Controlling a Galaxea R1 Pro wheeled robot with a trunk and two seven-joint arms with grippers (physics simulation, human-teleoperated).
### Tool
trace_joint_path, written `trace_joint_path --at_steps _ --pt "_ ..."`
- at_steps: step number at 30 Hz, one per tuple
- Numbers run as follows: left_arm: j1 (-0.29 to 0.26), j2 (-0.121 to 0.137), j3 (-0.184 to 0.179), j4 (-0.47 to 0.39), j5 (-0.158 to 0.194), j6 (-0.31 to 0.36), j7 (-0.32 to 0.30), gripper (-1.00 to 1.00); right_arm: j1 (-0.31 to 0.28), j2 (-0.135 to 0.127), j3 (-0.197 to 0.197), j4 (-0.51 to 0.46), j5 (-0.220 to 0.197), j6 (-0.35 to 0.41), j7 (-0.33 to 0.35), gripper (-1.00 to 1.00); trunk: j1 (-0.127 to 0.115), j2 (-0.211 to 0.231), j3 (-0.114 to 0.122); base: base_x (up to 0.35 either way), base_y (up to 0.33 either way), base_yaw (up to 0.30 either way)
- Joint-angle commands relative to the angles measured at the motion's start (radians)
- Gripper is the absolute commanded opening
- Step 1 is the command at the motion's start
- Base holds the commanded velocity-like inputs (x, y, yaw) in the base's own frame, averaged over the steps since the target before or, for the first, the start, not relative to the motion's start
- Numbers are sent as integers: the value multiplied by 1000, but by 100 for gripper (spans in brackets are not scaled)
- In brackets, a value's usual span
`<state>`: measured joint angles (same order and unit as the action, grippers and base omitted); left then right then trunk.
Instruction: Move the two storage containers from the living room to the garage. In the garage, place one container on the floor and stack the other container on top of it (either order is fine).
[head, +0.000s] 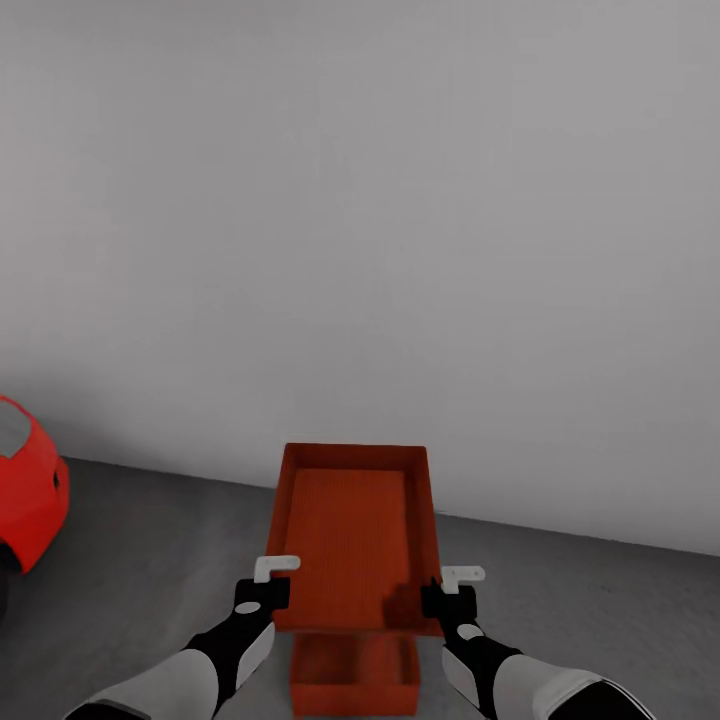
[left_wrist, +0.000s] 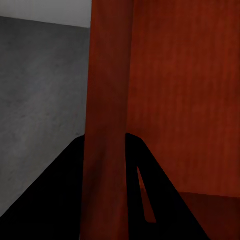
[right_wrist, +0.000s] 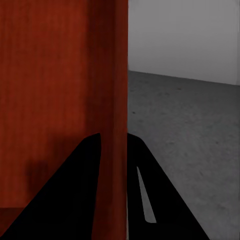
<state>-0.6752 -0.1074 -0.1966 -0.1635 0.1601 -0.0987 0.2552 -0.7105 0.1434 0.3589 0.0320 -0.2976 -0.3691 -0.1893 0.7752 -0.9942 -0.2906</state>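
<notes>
Lower container (head: 354, 675) sits under upper container (head: 353, 530); tools (head: 266, 583) (head: 455, 588) pinch its side walls.

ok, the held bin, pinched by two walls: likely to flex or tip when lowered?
Held storage container has thin plain walls, so some flex seems possible. Left pincer and right pincer each clamp a side wall near one end, so the far end may sag. It looks empty, probably light.

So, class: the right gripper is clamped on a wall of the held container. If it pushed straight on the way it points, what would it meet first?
The right gripper already straddles the held container's side wall, so it would slide along that wall. Beyond lies the grey floor, then the white wall; depth is unclear.
</notes>
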Motion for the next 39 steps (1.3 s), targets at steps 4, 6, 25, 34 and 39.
trace_joint_path --at_steps 4,6,25,34,39 --pt "-1 13 48 -1 39 -1 10 -100 -1 -7 -52 0 6 -4 0 -100 1 -1 -1 322 13 -3" --pt "-1 13 48 -1 39 -1 10 -100 -1 -7 -52 0 6 -3 0 -100 1 -1 -1 322 3 -1" --pt "-1 -2 38 14 -40 -4 0 -100 -1 -4 83 0 -73 -7 -5 -100 1 -1 -4 0 0 0" --pt "-1 -2 78 13 -80 -4 -7 -100 -1 -1 106 0 -96 -7 -9 -100 1 -1 -18 0 0 0" --pt "-1 -1 3 13 44 -4 5 -100 -1 -5 -6 0 -9 -7 -9 -100 1 -1 -26 0 0 0"
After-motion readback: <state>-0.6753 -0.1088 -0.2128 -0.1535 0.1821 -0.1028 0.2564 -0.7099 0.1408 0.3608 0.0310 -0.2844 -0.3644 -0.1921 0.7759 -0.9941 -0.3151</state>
